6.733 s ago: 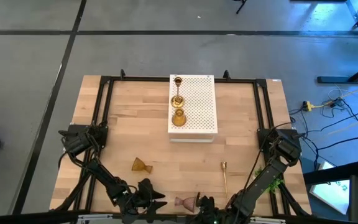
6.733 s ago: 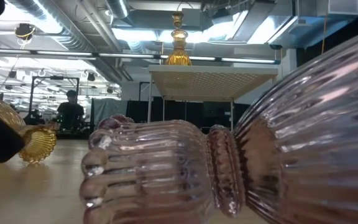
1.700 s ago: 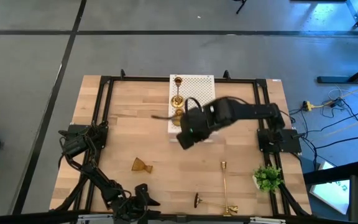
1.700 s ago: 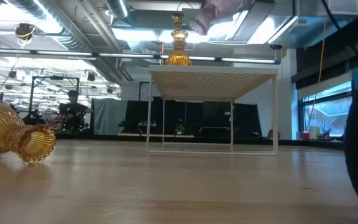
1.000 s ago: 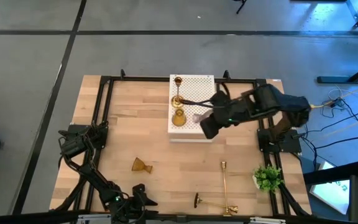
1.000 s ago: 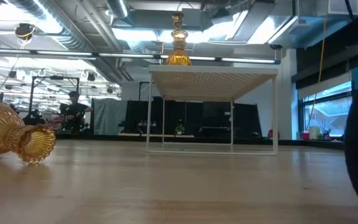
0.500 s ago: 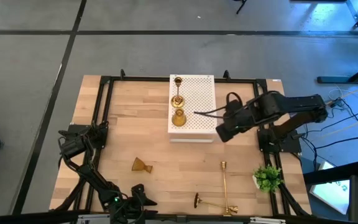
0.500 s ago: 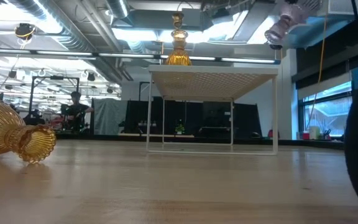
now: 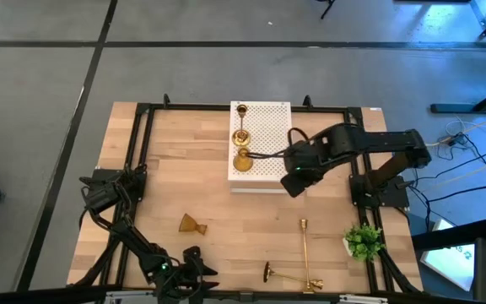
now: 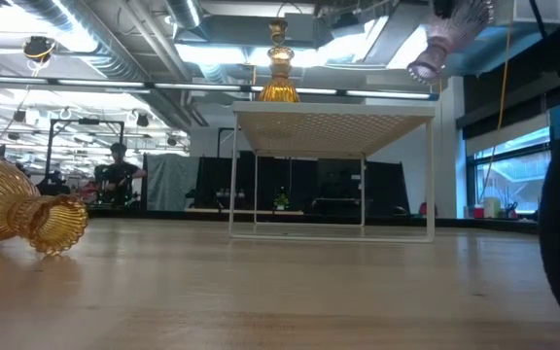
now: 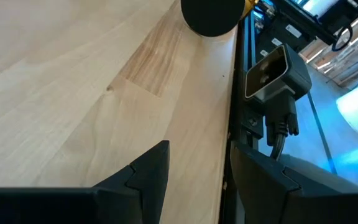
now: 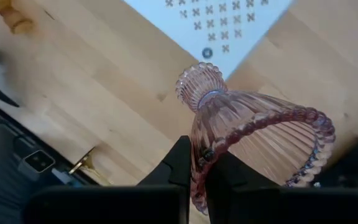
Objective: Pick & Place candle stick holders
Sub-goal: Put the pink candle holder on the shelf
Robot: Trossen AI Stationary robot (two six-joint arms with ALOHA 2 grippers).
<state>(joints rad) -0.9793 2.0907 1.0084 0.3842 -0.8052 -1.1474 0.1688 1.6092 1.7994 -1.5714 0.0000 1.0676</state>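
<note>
Gripping the pinkish glass holder (image 12: 253,140) by its rim, right end effector (image 9: 296,179) above the white perforated box's (image 9: 264,148) near right corner, bare worktop (image 9: 243,228) below, left end effector (image 9: 194,268) fingers parted at the near edge.

place: lab/workshop | cues: exposed ceiling ducts (image 10: 115,44); workbenches; concrete floor (image 9: 40,93)

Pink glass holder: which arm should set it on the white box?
Right. Its gripper already grips the pink glass holder beside the white box. The left gripper waits at the table's near edge.
</note>
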